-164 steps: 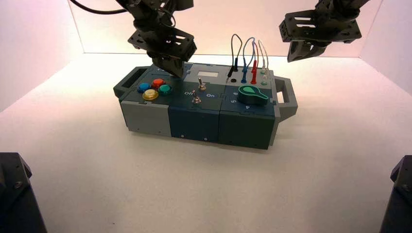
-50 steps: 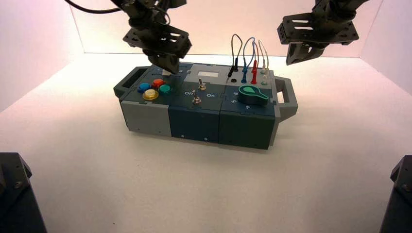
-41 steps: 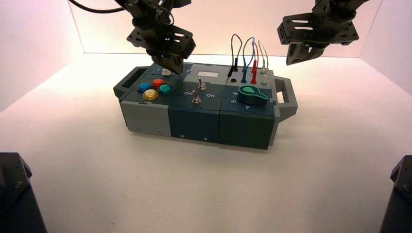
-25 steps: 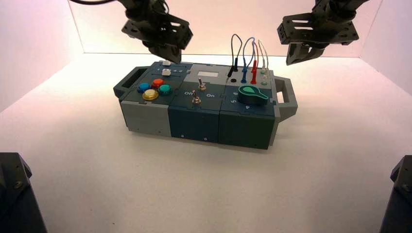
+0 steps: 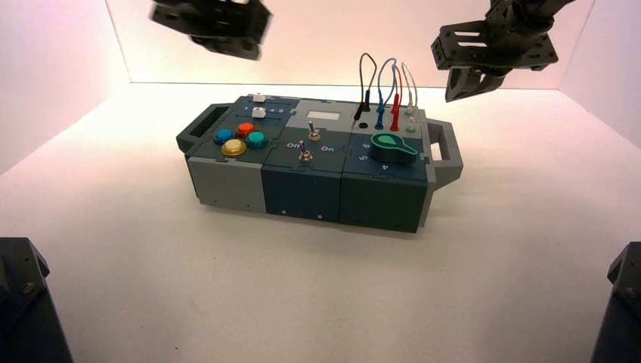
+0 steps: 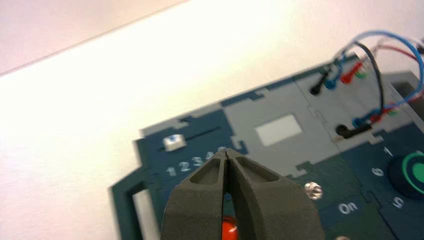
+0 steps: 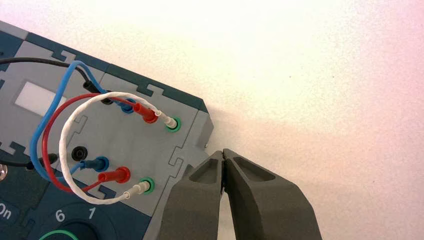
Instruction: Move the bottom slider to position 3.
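The box [image 5: 227, 181] carries two white slider knobs at its far left corner. The bottom slider [image 5: 258, 112] is the nearer knob, just behind the coloured buttons. My left gripper [image 5: 246, 49] hangs shut, high above and left of the sliders, touching nothing. In the left wrist view its shut fingertips [image 6: 227, 150] cover the bottom slider's knob. The numeral row shows beside them, with position 3 [image 6: 198, 161] readable. The twin knob [image 6: 174, 142] sits at the low-numeral end of its own track. My right gripper [image 5: 457, 92] hovers shut above the box's right handle [image 5: 446, 151].
Several round push buttons [image 5: 240, 138] sit near the sliders, two toggle switches [image 5: 306, 147] stand mid-box, and a green knob [image 5: 393, 146] lies to the right. Plugged wires [image 5: 385, 91] arch over the far right corner. White walls ring the table.
My left gripper has lifted off the slider area and swung up and to the left, uncovering both white knobs in the high view. The right arm has stayed put.
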You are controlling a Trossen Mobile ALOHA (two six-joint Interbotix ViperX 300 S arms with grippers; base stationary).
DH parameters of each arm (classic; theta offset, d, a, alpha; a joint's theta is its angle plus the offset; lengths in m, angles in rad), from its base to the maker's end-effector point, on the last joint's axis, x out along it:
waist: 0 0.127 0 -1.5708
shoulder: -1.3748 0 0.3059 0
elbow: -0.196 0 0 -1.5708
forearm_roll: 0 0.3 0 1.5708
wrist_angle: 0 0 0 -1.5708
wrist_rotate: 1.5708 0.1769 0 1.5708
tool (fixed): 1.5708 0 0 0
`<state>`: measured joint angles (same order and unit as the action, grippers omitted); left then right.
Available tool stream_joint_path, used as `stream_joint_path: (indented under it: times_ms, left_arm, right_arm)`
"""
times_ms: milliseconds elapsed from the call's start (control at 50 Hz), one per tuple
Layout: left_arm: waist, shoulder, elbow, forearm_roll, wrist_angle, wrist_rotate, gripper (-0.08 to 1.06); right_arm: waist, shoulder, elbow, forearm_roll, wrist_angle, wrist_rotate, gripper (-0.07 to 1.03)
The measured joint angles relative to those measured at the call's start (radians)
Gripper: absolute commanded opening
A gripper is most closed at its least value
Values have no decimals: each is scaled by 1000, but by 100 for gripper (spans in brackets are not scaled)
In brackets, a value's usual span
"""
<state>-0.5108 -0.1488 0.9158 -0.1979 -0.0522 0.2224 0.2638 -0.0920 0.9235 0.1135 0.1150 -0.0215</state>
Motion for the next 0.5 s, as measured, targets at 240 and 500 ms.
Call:
stream_joint_path:
  times_ms: [240, 500]
  left_arm:
    - [160, -58, 72, -3, -49, 0, -3]
    - [216, -58, 133, -12, -202, -3, -3]
  right_arm:
    - [0, 0, 0, -12, 0, 0, -2]
    - [0, 0, 2, -15, 0, 0, -2]
